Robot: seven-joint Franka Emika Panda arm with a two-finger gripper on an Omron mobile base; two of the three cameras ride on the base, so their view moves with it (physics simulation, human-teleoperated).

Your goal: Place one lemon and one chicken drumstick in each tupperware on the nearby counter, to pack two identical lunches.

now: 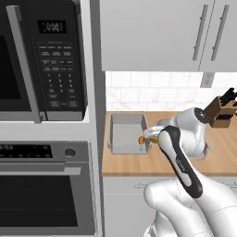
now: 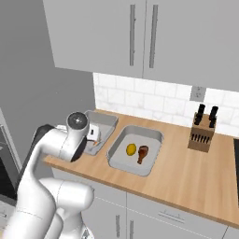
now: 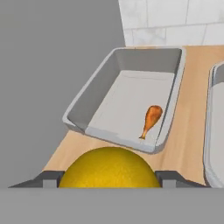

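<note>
My gripper (image 3: 109,176) is shut on a yellow lemon (image 3: 109,168), which fills the bottom of the hand view. Ahead of it lies the left grey tupperware (image 3: 131,87) with a chicken drumstick (image 3: 150,120) on its floor near the right wall. In the base views the gripper (image 1: 149,135) (image 2: 93,133) hovers at the right front part of this tupperware (image 1: 125,132) (image 2: 105,120). The right tupperware (image 2: 149,135) holds a second lemon (image 2: 131,149) and a second drumstick (image 2: 143,154). Both containers rest on the wooden counter (image 2: 186,177).
A dark knife block (image 2: 203,133) (image 1: 221,111) stands at the back of the counter by the tiled wall. A microwave (image 1: 41,60) and an oven (image 1: 44,190) sit in the tall unit left of the counter. Upper cabinets (image 2: 140,37) hang above.
</note>
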